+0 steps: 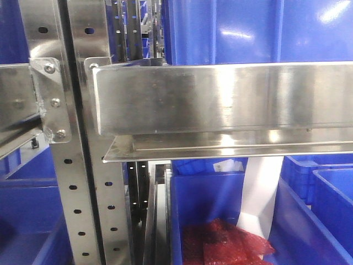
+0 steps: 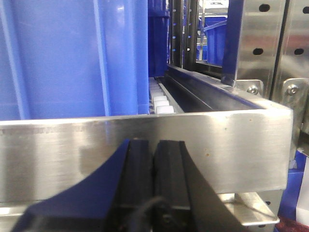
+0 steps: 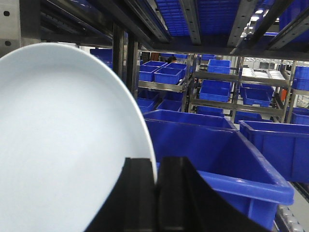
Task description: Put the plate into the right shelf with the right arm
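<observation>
Storeroom of steel shelf racks (image 1: 220, 99) and blue bins (image 3: 217, 150), right end effector (image 3: 157, 166) clamped on rim of white plate (image 3: 58, 145), plate held left of nearest bin, left end effector (image 2: 153, 147) closed, empty.

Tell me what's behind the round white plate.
A large blue plastic bin and steel racks show past its edge; the round white plate covers everything further left.
</observation>
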Action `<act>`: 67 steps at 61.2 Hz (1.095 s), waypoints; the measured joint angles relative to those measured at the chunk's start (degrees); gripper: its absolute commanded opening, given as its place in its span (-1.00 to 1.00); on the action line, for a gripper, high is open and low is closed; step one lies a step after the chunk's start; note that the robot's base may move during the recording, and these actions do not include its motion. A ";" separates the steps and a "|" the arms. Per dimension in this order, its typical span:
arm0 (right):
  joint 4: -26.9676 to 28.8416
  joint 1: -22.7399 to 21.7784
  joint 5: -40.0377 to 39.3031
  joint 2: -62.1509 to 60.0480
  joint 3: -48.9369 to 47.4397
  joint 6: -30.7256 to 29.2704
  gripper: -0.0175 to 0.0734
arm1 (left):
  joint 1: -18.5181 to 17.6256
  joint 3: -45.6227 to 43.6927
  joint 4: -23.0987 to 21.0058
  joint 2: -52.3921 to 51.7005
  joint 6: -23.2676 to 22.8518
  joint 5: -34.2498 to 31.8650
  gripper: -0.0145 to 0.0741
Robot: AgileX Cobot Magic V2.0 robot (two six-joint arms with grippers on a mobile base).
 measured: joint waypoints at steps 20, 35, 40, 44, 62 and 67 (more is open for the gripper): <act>0.00 0.00 0.00 0.00 0.00 0.00 -0.49 | 0.00 0.00 0.00 0.00 0.00 0.00 -0.78; 0.00 0.00 0.00 2.95 -3.24 0.22 -0.49 | 0.00 0.00 0.00 0.00 0.00 0.00 -0.78; 0.00 0.00 0.77 7.12 -8.17 0.46 -0.49 | 0.00 0.00 0.00 0.00 0.00 0.00 -0.78; 0.00 0.00 2.06 12.16 -14.06 0.48 -0.49 | 0.00 0.00 0.00 0.00 0.00 0.00 -0.78; 0.00 0.00 13.36 36.41 -39.43 0.56 -0.49 | 0.00 0.00 0.00 0.00 0.00 0.00 -0.78; 0.00 -0.06 16.84 42.83 -45.34 0.56 -0.49 | 0.00 0.00 0.00 0.00 0.00 0.00 -0.78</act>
